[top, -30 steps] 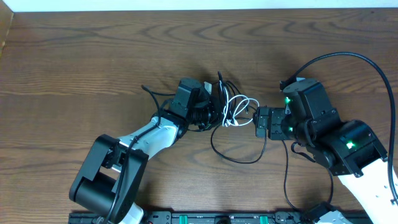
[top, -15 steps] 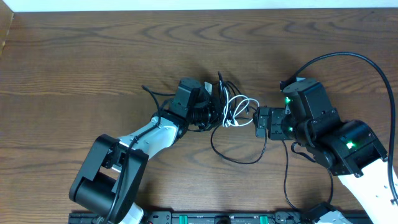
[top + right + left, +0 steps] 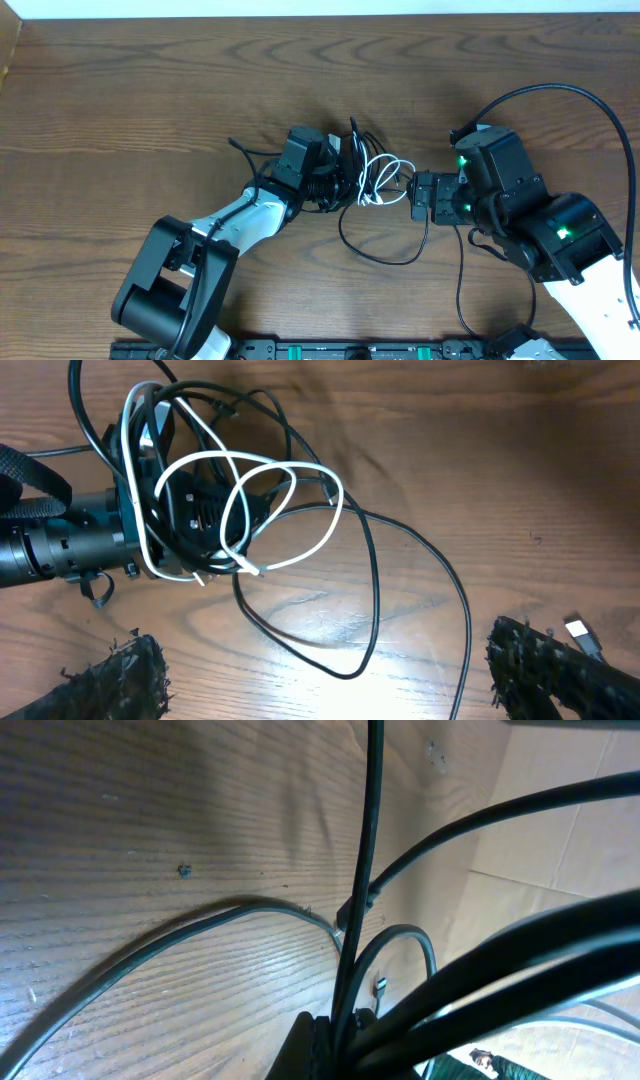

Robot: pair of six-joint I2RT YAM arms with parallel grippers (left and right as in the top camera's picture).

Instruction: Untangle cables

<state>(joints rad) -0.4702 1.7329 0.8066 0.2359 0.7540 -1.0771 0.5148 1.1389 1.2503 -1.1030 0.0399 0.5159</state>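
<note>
Left claw: my left claw (image 3: 338, 168) sits at the middle of the table (image 3: 150, 80), buried in the knot. Cords loop around and over it, and its fingers are closed.
Left wrist view: thick dark cords cross right in front of my lens. One thinner cord (image 3: 240, 904) lies flat on the wood behind them.
Cables: the cables (image 3: 360, 165) are bunched on and just right of my left claw, between my two claws.
White cord: the white cord (image 3: 380, 178) curls in a few loops through the black ones, on the side facing my right claw.
Black loop: one black loop (image 3: 385, 260) trails out of the knot and lies slack on the wood.
Right claw: my right claw (image 3: 418, 196) is spread wide and grips nothing. It sits just right of the white loops, pointing at them.
Plug: a small silver plug (image 3: 578, 628) shows beside one finger.
</note>
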